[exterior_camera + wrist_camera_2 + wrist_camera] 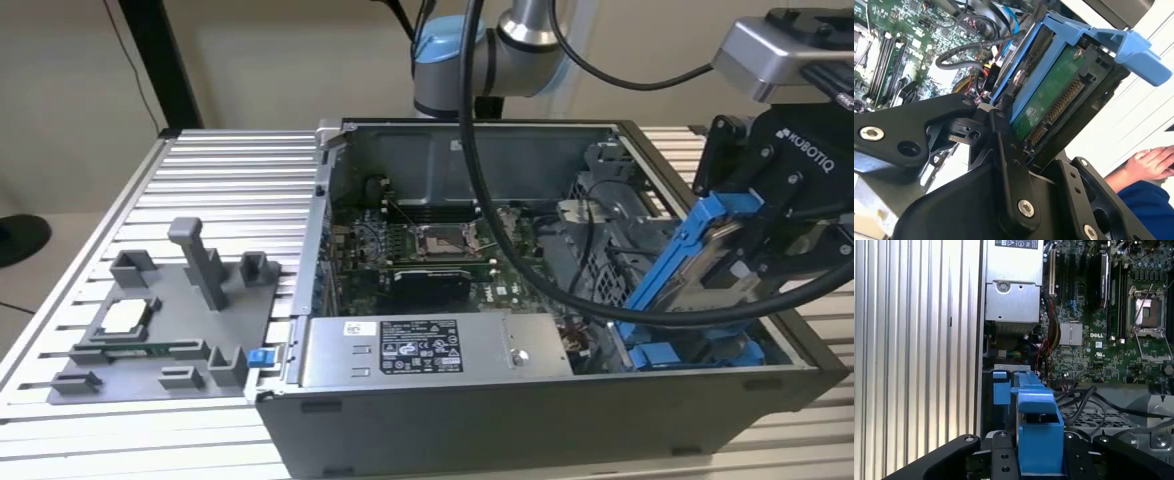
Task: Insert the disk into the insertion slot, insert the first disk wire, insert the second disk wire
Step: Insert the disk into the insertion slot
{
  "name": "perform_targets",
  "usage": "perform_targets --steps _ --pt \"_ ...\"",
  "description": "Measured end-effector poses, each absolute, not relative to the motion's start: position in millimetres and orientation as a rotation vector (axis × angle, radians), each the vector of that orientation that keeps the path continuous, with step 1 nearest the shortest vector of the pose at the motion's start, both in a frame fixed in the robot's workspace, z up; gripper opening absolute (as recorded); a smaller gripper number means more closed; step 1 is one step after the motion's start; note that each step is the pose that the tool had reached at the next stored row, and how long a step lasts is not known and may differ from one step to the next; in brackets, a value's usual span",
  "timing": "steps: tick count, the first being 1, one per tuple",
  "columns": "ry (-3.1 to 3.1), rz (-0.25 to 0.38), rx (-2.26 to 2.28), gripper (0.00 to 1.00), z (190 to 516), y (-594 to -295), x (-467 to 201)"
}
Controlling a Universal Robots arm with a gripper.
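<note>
Pinched edgewise in one gripper: one disk, tilted above the computer case, with one insertion slot inside that case half hidden behind disk and black cables.

Arm arched overhead, black claw angled downward, fingers clamped on the disk

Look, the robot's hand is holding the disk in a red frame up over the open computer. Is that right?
Not quite: the frame is bright blue, not red. The exterior view shows the hand holding the disk in its blue frame up over the open computer.
</note>
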State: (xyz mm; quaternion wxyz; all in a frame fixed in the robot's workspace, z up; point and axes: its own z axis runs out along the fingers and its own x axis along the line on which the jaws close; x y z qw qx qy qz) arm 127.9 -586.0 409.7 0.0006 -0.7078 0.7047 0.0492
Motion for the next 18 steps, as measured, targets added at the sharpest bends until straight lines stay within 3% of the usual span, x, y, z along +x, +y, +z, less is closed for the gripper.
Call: perform_targets --steps 13,18 --pt "2.22 0.168 -2.204 0.0 400.0 -587.5 128.0" --pt "2.223 0.178 -2.206 0.0 413.5 -588.6 128.0"
